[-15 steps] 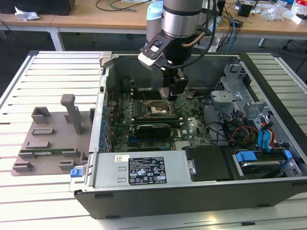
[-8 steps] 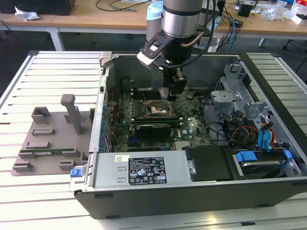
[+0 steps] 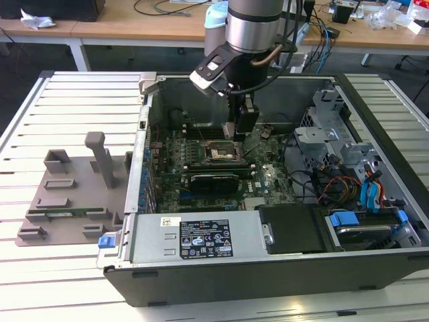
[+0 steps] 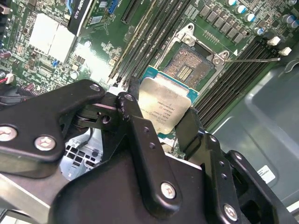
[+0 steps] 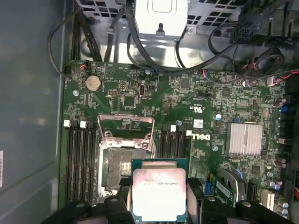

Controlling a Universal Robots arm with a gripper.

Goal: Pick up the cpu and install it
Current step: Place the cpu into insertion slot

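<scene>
On the exterior view's left, a grey plastic tray [image 3: 67, 194] lies on the slatted table [image 3: 67, 107], just beside the open computer case [image 3: 281, 268]. Inside the case the green motherboard [image 3: 171, 144] lies flat, with the black socket [image 3: 216, 153] near its middle.

I hang straight down over that middle part. My gripper [image 3: 242, 127] is low inside the case, just to the exterior view's right of the socket.

My jaws are pinched on the cpu [image 4: 163, 105], one finger [image 4: 133, 100] on each of two opposite edges. It sits level between them with its silver top facing my cameras.

In the first wrist view the socket's metal frame [image 5: 126, 126] stands flipped open and the contact field below it is bare. The cpu is held above the board, its edge overlapping the socket's near rim. It is not seated in the socket.

Memory slots [image 5: 79, 154] run along both sides of the socket.

Further to the exterior view's right, a metal drive cage [image 3: 328, 127] fills that end of the case. Blue cables [image 3: 372, 191] run near the corner.
</scene>
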